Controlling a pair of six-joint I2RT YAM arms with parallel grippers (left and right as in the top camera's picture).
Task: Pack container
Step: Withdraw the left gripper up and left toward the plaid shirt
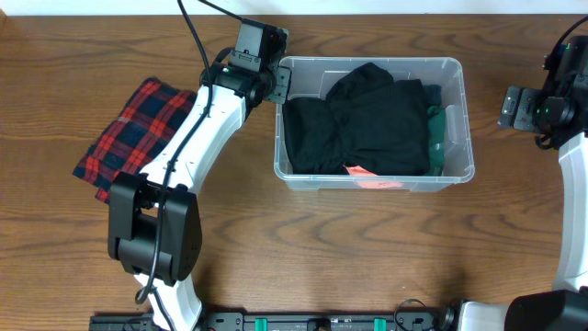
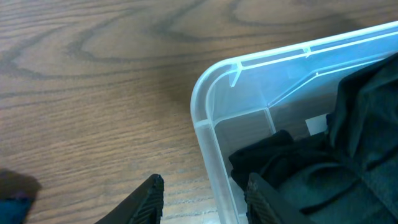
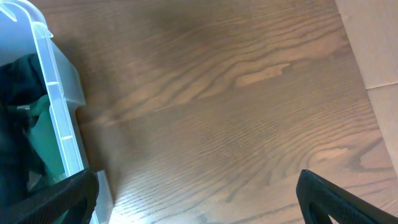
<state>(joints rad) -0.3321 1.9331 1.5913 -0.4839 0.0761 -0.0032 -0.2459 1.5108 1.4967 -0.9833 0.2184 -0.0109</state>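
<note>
The clear container (image 1: 464, 119) stands right of the table's middle and holds black clothing (image 1: 367, 119), a green garment (image 1: 437, 138) and a red-pink item (image 1: 372, 177). My left gripper (image 1: 280, 85) is at the container's far left corner. In the left wrist view its jaws (image 2: 205, 202) are open and straddle the container's wall (image 2: 205, 93), one finger outside, one inside by the black clothing (image 2: 323, 162). My right gripper (image 1: 505, 108) is open and empty over bare wood, right of the container (image 3: 59, 112); its jaws (image 3: 196, 199) are spread wide.
A red and dark blue plaid cloth (image 1: 129, 133) lies flat on the table to the left, partly under my left arm. A pale surface (image 3: 373, 43) borders the wooden table at the far right of the right wrist view.
</note>
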